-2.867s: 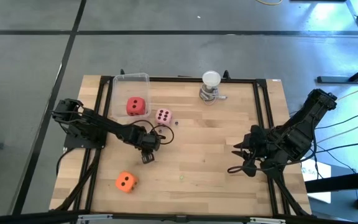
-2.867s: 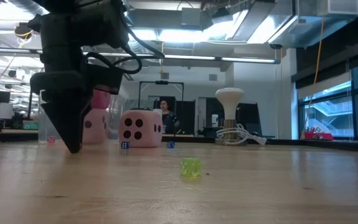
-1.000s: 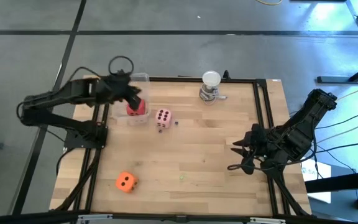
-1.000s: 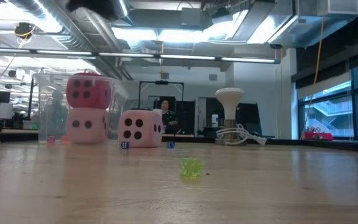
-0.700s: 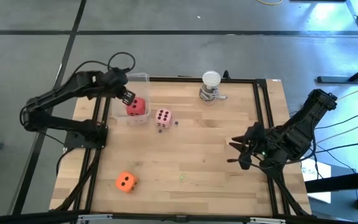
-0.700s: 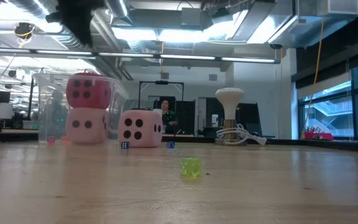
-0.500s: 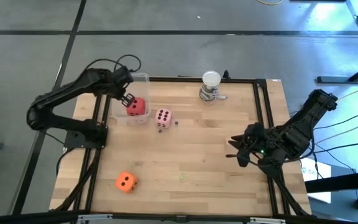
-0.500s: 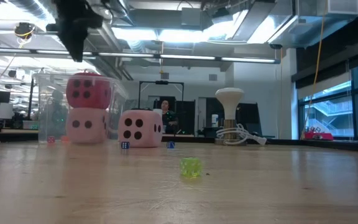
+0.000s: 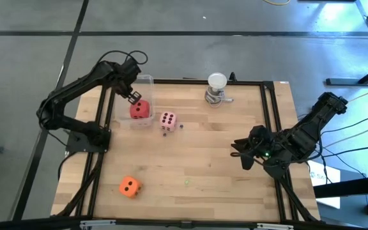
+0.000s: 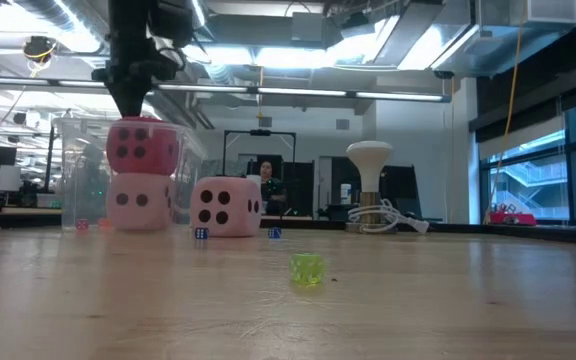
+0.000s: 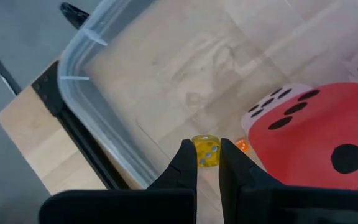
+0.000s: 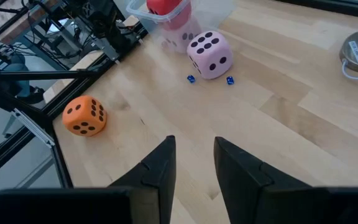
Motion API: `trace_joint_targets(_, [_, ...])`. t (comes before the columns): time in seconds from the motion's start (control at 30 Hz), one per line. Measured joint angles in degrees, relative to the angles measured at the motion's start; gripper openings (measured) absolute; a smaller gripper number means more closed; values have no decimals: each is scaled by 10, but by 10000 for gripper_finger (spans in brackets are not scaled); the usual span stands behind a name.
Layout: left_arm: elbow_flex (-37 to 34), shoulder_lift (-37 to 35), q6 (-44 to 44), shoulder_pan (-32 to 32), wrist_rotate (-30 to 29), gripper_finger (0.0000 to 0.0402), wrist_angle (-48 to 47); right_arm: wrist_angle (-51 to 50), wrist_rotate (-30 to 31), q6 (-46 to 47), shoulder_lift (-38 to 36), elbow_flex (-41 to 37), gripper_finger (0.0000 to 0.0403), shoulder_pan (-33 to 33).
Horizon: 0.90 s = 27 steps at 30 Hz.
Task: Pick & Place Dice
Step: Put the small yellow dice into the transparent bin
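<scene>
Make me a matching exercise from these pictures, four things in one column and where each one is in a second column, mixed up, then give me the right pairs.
Things:
1. red die
2. orange die
3. small green die
4. left gripper

Places:
A. alone on bare wood, nearest the low camera
B. above the clear container
C. in the clear container, stacked on a pale pink die
D. on the table by its front left corner

Right pairs: 1-C, 2-D, 3-A, 4-B
</scene>
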Motion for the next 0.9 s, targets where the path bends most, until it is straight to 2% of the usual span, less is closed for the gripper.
trace_joint_targets(0.8, [0, 14, 30, 2, -14, 17, 0, 4, 1, -2, 0, 0, 110, 0])
trace_joint_targets(0.9, [0, 14, 25, 2, -15, 29, 3, 4, 1, -2, 0, 0, 110, 0])
